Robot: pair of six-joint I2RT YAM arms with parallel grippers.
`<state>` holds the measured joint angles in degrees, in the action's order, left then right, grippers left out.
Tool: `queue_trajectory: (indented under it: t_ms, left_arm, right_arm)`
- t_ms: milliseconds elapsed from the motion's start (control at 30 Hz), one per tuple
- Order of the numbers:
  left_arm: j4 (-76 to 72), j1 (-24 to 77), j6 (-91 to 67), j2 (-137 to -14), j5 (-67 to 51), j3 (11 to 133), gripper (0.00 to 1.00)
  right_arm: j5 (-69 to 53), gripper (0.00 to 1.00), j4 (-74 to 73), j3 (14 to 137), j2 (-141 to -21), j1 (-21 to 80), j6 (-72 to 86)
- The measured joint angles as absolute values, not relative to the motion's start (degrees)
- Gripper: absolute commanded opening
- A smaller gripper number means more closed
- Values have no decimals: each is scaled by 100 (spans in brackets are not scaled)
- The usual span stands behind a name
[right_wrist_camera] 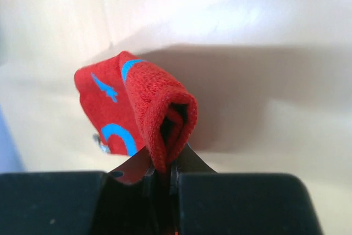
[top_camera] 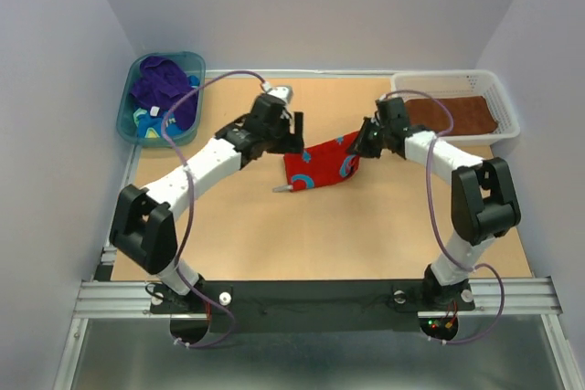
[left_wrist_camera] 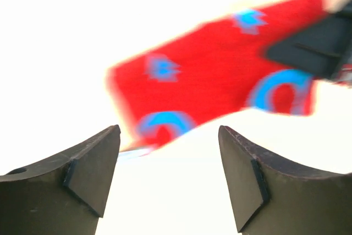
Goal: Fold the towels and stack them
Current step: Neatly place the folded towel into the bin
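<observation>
One red towel (top_camera: 320, 163) (in right jaws), one brown towel (top_camera: 452, 114), one purple towel (top_camera: 164, 89).

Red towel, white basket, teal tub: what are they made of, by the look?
The red towel looks like soft terry cloth, matte: fuzzy nap shows along the fold. The white basket looks like rigid plastic, slightly glossy, with mesh walls. The teal tub seems to be smooth plastic, perhaps translucent, with a shiny rim.

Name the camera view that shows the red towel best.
Top external: most of the red towel shows, sharp, against the table. Left wrist shows it large but blurred, beyond the open left claw. Right wrist shows its folded end pinched in the right claw, the rest foreshortened beyond.
</observation>
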<state>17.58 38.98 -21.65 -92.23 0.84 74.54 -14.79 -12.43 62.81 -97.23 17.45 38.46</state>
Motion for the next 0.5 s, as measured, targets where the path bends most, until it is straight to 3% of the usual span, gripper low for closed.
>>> queue_trajectory:
  t_ms: [233,500]
  left_arm:
    - [1238,2169,-1409,-8541,-180,6556,83]
    - [1188,1782,-1037,-8960,-364,6108,83]
  right_arm:
    - [-1367,1,-3098,8453,-10495,954,1647]
    - [-1004,0,-4600,10672,-11323,325,1]
